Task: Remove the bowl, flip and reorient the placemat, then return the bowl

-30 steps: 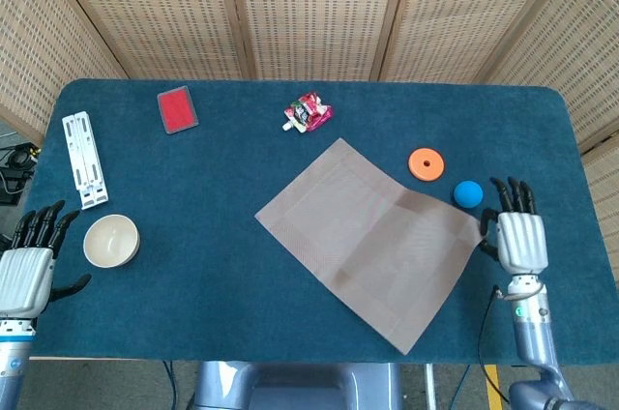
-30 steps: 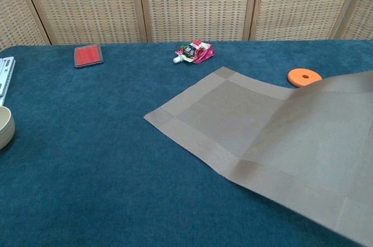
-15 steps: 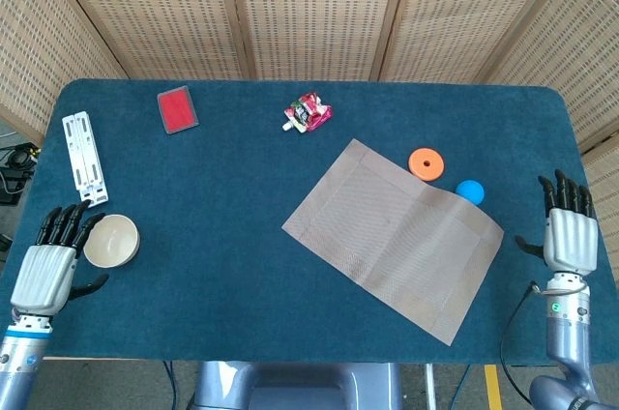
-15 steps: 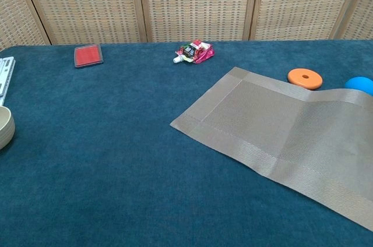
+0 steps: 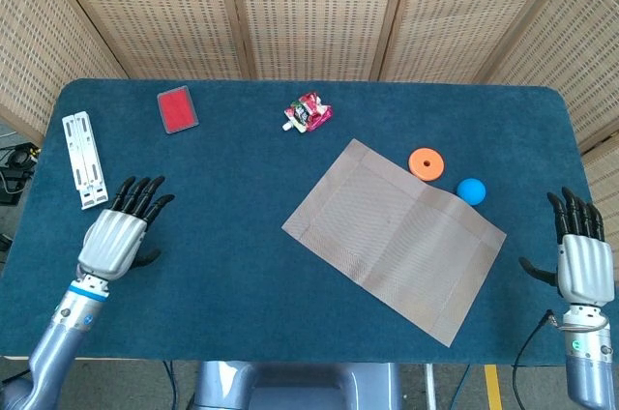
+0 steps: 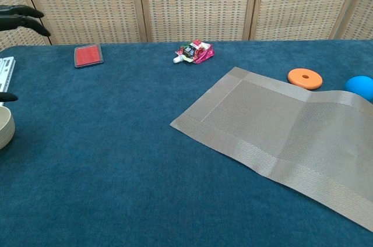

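The left hand (image 5: 116,234) is seen over the near left part of the blue table (image 5: 232,188), back uppermost, with its dark fingers (image 5: 140,193) spread apart and nothing held in them. In the head view the bowl is covered by this hand and cannot be seen; in the chest view the bowl (image 6: 4,127) is shown at the left edge of the picture, resting on the table below the dark fingertips (image 6: 23,17) that enter from the upper left. The hand does not touch the bowl.

Just beyond the left hand, toward the far left edge, a white ruler-like strip (image 5: 84,160) is laid on the cloth. Farther beyond it, a red flat case (image 5: 177,108) is seen.

The right hand (image 5: 581,260) is held off the near right edge of the table, fingers level and apart, gripping nothing. The placemat (image 5: 395,238) is spread on the table inward of that hand, well apart from it, turned at an angle to the table edges, with its right end slightly raised over a fold line in the chest view. A blue ball (image 5: 470,190) is placed to the left of the right hand, just beside the mat's far edge, and an orange disc (image 5: 426,162) is set next to the ball. A pink snack packet (image 5: 308,112) is seen near the far middle.
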Robot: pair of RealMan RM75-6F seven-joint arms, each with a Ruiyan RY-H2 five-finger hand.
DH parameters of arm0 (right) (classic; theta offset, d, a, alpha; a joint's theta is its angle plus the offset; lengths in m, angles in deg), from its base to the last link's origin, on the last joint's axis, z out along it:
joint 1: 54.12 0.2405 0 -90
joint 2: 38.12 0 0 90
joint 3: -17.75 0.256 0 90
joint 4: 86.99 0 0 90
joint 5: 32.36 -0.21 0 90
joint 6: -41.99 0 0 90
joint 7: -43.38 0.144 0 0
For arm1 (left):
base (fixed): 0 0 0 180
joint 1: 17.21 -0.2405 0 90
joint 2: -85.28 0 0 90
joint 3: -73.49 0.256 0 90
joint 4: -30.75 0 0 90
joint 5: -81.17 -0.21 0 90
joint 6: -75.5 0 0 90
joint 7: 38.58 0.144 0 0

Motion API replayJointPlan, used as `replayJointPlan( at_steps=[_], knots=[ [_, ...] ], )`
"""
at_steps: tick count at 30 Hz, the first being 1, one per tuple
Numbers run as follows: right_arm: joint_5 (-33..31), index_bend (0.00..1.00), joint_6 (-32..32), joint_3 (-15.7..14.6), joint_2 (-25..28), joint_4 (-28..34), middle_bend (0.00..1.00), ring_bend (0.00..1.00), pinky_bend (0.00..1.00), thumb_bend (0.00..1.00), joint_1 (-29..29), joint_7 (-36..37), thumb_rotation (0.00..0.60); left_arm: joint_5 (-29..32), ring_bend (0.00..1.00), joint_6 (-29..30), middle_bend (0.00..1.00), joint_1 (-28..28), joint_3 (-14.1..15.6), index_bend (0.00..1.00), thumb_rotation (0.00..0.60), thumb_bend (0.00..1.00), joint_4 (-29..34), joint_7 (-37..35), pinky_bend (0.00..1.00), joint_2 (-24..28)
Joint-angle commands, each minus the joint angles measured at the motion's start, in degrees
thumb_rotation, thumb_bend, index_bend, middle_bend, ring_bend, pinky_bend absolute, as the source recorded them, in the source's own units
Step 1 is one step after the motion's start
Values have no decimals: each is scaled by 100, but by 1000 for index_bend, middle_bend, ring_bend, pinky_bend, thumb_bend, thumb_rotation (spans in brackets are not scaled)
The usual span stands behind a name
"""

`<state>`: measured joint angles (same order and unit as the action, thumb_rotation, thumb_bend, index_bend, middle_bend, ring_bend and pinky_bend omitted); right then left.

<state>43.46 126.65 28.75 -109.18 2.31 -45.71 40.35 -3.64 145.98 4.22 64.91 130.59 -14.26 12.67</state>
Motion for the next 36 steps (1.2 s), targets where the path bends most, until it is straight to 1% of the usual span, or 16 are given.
replayJointPlan(
  at_steps=[1, 4, 8, 13, 14, 17, 23, 26, 36],
  knots=[
    [-3, 96, -49, 0, 44, -25, 0, 0, 0, 220, 1, 18, 600, 429, 0, -475, 0, 517, -334, 137, 600, 8, 0, 639, 0, -351],
    [-70, 96, -171, 12, 75, -26, 0, 0, 0, 220, 28, 79, 600, 829, 0, -818, 0, 890, -481, 92, 600, 7, -56, 1159, 0, -628],
    [13, 96, -130, 33, 102, -19, 0, 0, 0, 220, 37, 179, 600, 1184, 0, -1172, 0, 1329, -559, 58, 600, 6, -253, 1680, 0, -1008],
    [51, 97, -143, 44, 108, -71, 0, 0, 0, 220, 48, 330, 600, 1782, 0, -1504, 0, 1820, -617, 63, 600, 5, -702, 2225, 0, -1551],
    [61, 97, -144, 45, 120, -65, 0, 0, 0, 220, 45, 372, 600, 1979, 0, -1617, 0, 1964, -619, 65, 600, 4, -854, 2353, 0, -1722],
    [72, 97, -147, 46, 153, -49, 0, 0, 0, 221, 35, 452, 600, 2340, 0, -1678, 0, 2195, -638, 71, 600, 0, -1115, 2598, 0, -1995],
    [36, 97, -172, 83, 218, -43, 0, 0, 0, 221, 19, 656, 600, 2852, 0, -1762, 0, 2664, -731, 91, 600, 0, -1781, 2782, 0, -2567],
    [5, 98, -190, 107, 252, -44, 0, 0, 0, 221, 16, 738, 600, 2926, 0, -1762, 0, 2900, -745, 93, 600, 0, -2072, 2888, 0, -2804],
    [-105, 101, -319, 154, 306, -98, 0, 0, 0, 213, 25, 991, 600, 3355, 0, -1891, 0, 3357, -616, 99, 600, 0, -2763, 3082, 0, -3338]
  ],
)
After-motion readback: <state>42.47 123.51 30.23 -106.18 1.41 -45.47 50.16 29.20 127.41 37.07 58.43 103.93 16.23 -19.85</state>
